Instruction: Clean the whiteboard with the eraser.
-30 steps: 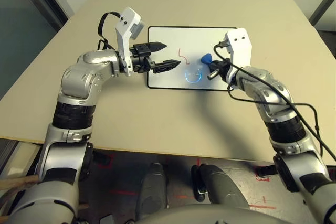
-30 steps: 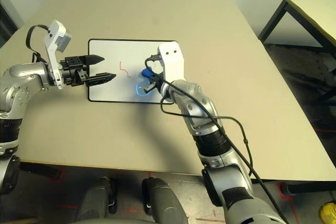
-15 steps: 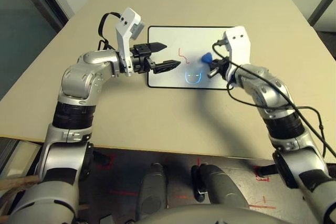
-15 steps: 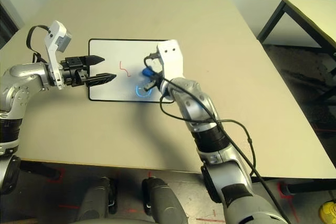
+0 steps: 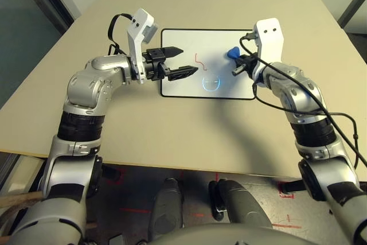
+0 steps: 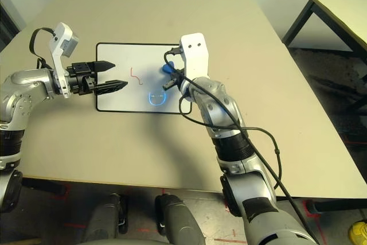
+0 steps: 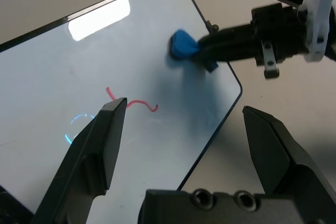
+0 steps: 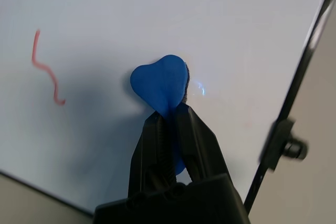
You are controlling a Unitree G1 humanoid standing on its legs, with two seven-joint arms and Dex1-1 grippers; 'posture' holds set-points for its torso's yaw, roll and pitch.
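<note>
Eraser pinched in right gripper jaws on whiteboard; left gripper jaws spread beside red squiggle.

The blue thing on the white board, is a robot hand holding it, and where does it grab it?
Yes. The right gripper pinches the eraser by its narrow end, with the wide end on the whiteboard. The left gripper is open and holds nothing.
</note>
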